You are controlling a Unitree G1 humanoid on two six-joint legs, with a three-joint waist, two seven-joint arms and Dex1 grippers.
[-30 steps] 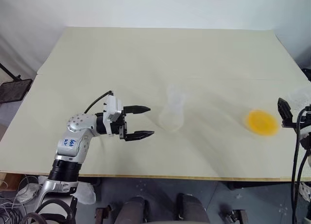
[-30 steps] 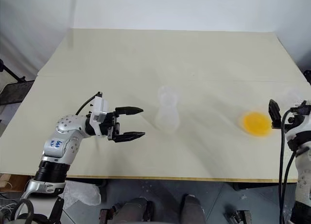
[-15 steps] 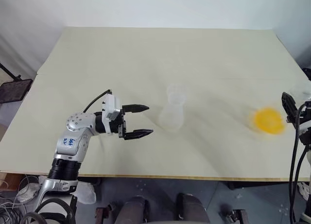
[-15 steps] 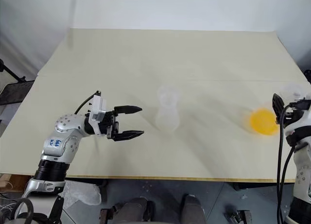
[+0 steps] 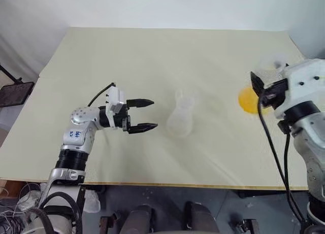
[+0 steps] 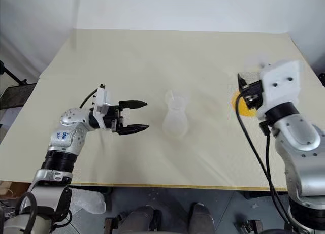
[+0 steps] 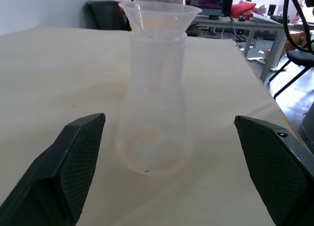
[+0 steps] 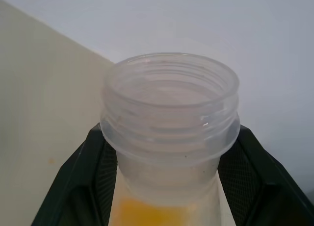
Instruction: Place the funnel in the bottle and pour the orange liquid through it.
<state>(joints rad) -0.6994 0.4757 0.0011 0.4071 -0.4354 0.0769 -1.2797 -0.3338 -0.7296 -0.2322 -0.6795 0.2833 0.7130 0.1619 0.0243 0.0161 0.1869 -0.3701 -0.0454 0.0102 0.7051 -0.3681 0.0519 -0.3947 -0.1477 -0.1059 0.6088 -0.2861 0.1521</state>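
The funnel already sat in the bottle mid-table. My right gripper was clamped on a threaded jar holding the orange liquid, off to the bottle's right. My left gripper was spread beside the bottle. Pouring remained.

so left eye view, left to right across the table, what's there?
Left pincer, open → bottle with the funnel in its neck → orange liquid in a clear container → right pincer, shut on that container.
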